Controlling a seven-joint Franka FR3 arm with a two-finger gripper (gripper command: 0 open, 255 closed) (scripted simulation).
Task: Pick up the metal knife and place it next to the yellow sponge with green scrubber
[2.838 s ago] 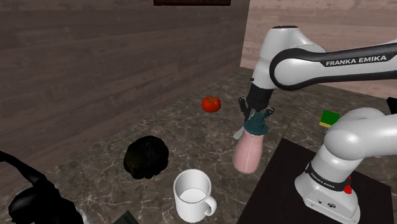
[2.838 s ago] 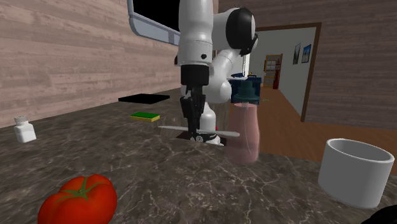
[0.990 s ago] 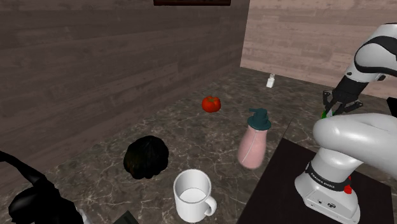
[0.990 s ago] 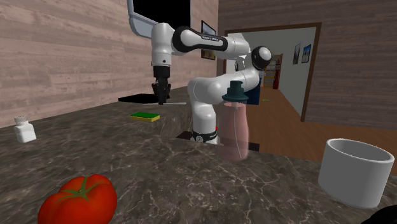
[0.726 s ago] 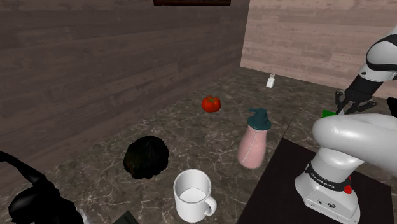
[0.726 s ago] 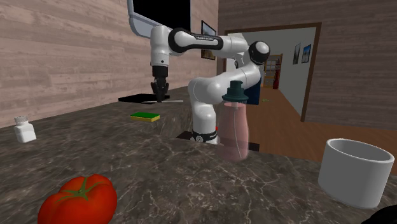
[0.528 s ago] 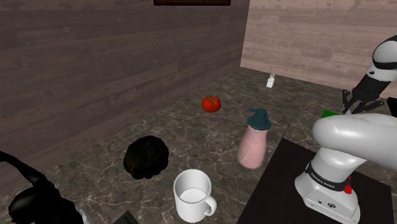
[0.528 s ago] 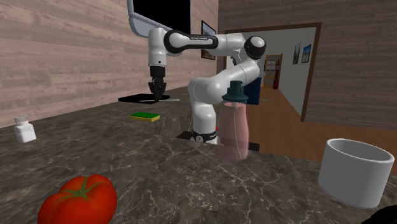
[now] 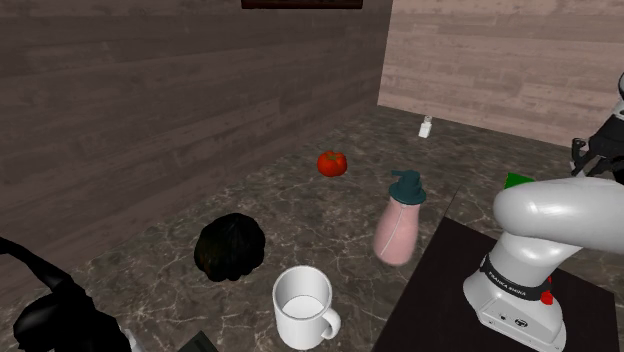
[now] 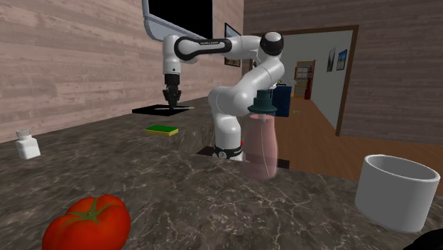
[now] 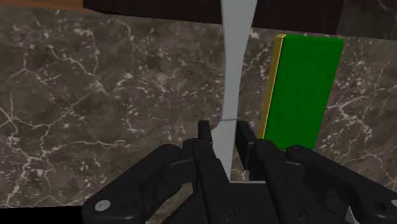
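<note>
Two fingers [image 11: 245, 137]: clenched on the knife [image 11: 232, 70], one on each side of the grey blade; you see no gap in the wrist view.
Gripper [image 11: 224, 130]: points down at the counter [image 11: 95, 95]; in the second exterior view you find it [image 10: 171, 98] over the far end of the counter, behind the sponge.
Knife: plain grey, narrow, runs straight out from between the fingers. Its far end crosses onto a black slab [image 11: 159, 7] at the counter's edge.
Knife height: you can't tell from these views whether it touches the counter.
Sponge [image 11: 299, 86]: green face up, yellow side toward the knife, flat on the counter. Its long edge runs almost parallel to the blade.
Knife vs sponge: just beside, not touching; a strip of dark marble shows between them.
Sponge, other views: small green and yellow block [image 10: 162, 130] to the left of the arm's base; a green corner [image 9: 518, 181] peeks out past the white arm.
Rest of counter: tomato [image 9: 332, 162], pink pump bottle [image 9: 398, 225], white mug [image 9: 304, 305], black lump [image 9: 230, 248], small white shaker [image 9: 425, 127]. All sit well apart from the sponge.
Arm: bent high, reaching back past its stand [image 9: 440, 300].
</note>
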